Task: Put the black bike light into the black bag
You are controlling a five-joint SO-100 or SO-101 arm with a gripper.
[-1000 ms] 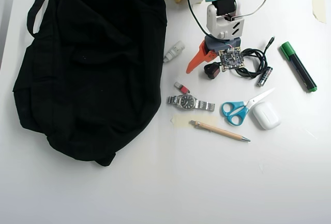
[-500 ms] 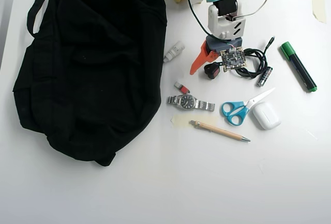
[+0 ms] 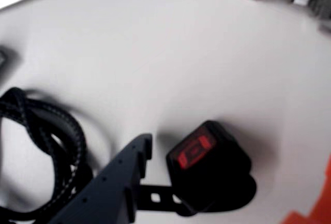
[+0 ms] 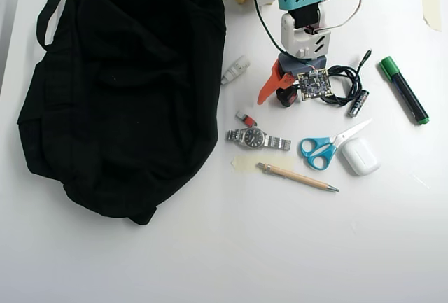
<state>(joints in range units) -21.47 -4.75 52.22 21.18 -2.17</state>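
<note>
1. The pincer [image 4: 283, 90] sits low over the bench [image 4: 294, 247], its jaws spread apart with one finger on each side of the black bike light [image 4: 285, 96]; that straddle is what a grasp from above calls for, and I judge nothing is gripped yet.
2. In the wrist view the black bike light [image 3: 209, 167] lies flat on the white surface, its red lens facing up, with the dark finger [image 3: 119, 182] just beside it on the left and the orange finger [image 3: 315, 203] only peeking in at the lower right corner (a gap shows on both sides of the light).
3. Its thin strap tail runs toward the dark finger, so closing the jaws may catch the strap as well as the body.
4. The coiled black cable [image 3: 41, 146] lies near, on the far side of the dark finger; the finger standing between cable and light should keep the cable out of the grip.
5. The black bag [image 4: 119, 86] lies well apart, on the left in the overhead view, so the light must be lifted and carried across past the watch [image 4: 257, 137] and the other small items.
6. The scissors [image 4: 325, 147] and pen [image 4: 297, 176] lie clear of that path.
</note>
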